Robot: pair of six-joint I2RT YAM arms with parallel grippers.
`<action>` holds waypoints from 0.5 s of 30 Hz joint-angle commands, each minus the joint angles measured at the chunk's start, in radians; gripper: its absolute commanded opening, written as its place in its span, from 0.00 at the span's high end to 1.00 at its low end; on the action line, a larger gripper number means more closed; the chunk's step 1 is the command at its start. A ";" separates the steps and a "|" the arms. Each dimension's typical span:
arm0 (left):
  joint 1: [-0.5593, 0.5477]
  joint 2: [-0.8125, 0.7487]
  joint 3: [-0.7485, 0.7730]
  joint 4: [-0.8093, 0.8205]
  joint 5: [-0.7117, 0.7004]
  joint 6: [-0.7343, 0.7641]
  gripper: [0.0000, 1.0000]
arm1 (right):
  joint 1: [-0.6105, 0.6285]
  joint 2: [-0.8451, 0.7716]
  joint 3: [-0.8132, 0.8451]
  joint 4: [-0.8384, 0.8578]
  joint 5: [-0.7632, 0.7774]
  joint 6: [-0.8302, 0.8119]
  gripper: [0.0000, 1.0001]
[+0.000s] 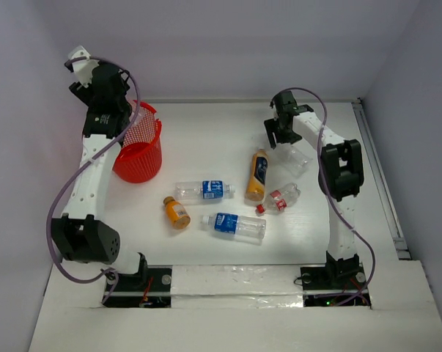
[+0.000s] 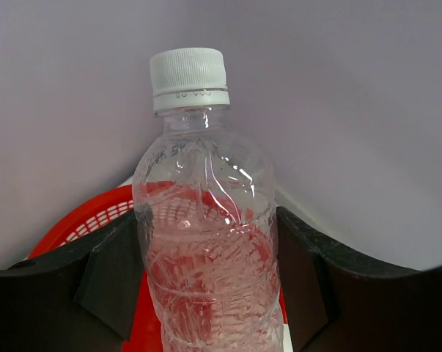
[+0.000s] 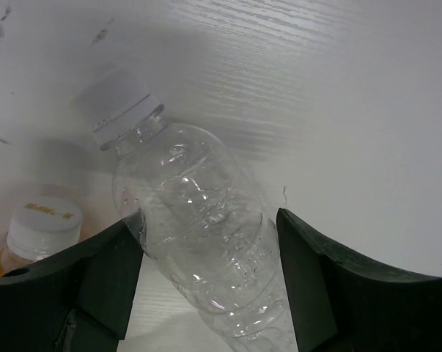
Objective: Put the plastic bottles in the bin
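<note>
Top view: the left gripper [image 1: 85, 70] stands high at the far side of the bin [image 1: 140, 158] and carries the held clear bottle [image 1: 78, 57]. The right gripper [image 1: 283, 138] is low over the lying clear bottle [image 1: 299, 158] on the table [image 1: 206, 125].

Left wrist view: the fingers [image 2: 111, 279] press the held clear bottle [image 2: 206, 242] from both sides, cap up, with the bin [image 2: 81, 224] beneath it. I think it should be released only when its bottom is over the opening and not over the rim.

Right wrist view: the fingers [image 3: 111, 279] stand on both sides of the lying clear bottle [image 3: 199, 249]. I cannot tell if they press it already. The thin wall probably dents easily, so a soft squeeze on the body is better, away from the orange bottle [image 3: 41, 227] beside it.
</note>
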 commanded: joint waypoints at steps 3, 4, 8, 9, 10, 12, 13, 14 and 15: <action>-0.003 -0.071 -0.133 0.196 -0.139 0.094 0.47 | 0.009 -0.106 -0.043 0.124 0.077 0.077 0.33; -0.003 -0.079 -0.192 0.231 -0.152 0.109 0.47 | 0.009 -0.115 -0.051 0.136 0.079 0.083 0.33; -0.003 -0.094 -0.322 0.360 -0.182 0.163 0.47 | 0.009 -0.164 -0.092 0.190 0.126 0.108 0.35; -0.003 -0.094 -0.341 0.379 -0.188 0.178 0.47 | 0.009 -0.174 -0.097 0.194 0.134 0.115 0.35; -0.003 -0.097 -0.380 0.420 -0.200 0.209 0.47 | 0.009 -0.198 -0.106 0.211 0.146 0.126 0.35; -0.003 -0.105 -0.415 0.457 -0.215 0.234 0.46 | 0.009 -0.229 -0.118 0.231 0.162 0.135 0.35; -0.003 -0.111 -0.444 0.475 -0.219 0.241 0.45 | 0.000 -0.259 -0.129 0.236 0.171 0.138 0.35; -0.003 -0.116 -0.457 0.509 -0.217 0.256 0.44 | 0.000 -0.276 -0.133 0.245 0.186 0.148 0.35; -0.003 -0.124 -0.469 0.526 -0.209 0.263 0.43 | 0.000 -0.296 -0.140 0.254 0.194 0.151 0.35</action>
